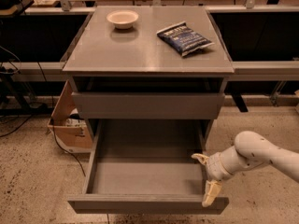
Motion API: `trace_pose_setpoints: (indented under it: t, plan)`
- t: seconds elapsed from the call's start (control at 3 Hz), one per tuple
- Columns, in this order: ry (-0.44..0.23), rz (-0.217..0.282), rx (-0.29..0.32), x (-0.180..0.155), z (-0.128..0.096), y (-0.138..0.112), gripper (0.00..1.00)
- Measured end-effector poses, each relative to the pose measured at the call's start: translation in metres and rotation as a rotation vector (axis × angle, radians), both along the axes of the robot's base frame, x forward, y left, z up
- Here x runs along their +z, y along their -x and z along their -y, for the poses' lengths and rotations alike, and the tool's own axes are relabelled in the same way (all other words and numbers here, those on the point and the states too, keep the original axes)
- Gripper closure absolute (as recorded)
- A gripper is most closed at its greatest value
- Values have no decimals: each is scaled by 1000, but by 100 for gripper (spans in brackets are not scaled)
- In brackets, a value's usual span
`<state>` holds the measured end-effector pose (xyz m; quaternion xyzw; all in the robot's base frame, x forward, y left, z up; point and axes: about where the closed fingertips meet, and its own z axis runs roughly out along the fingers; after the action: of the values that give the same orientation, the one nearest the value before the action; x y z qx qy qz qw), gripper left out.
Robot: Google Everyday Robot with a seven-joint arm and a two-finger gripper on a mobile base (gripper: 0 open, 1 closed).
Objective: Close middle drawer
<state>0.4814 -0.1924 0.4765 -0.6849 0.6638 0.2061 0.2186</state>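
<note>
One open middle drawer [145, 177] holds nothing; gripper [206, 175] beside it, jaws spread, empty

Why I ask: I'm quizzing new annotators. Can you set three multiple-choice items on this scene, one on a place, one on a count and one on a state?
1. Where is the gripper?
A. Out of sight
B. At the right front corner of the middle drawer
C. Resting on the floor

2. How many things lie on the cabinet top?
A. One
B. Two
C. Four

3. What state is the middle drawer in?
A. Pulled far out and empty
B. Pushed fully shut
C. Pulled out and packed with cans

Answers:
1. B: the gripper sits beside the drawer's right wall, near its front.
2. B: only a white bowl and a blue bag lie there.
3. A: the drawer's bare grey floor shows with nothing on it.
</note>
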Motion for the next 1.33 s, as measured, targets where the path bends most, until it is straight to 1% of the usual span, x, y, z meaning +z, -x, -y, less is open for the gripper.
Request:
trace_pose_setpoints:
  t: [0.33, 1.0, 1.33]
  plan:
    - [-40, -14, 5, -30, 3, 14, 0]
    - [-49, -7, -5, -30, -1, 12, 0]
    - [-94, 46, -23, -37, -16, 10, 0]
